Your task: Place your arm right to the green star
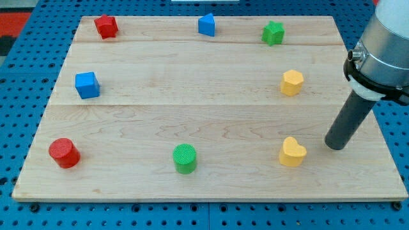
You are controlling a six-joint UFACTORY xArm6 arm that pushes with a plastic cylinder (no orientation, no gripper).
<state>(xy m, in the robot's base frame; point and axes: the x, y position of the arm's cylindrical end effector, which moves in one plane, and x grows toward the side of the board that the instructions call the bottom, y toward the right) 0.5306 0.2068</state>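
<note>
The green star [273,32] lies near the view's top right on the wooden board [211,76]. My tip [335,145] rests on the board at the view's lower right, far below and to the right of the green star. It stands just right of a yellow heart [292,152] without touching it. A yellow hexagon [292,82] lies between the star and the heart.
A blue triangular block [206,24] and a red star-like block [106,27] lie along the view's top. A blue cube [87,85] is at the left. A red cylinder [64,153] and a green cylinder [185,158] lie along the bottom.
</note>
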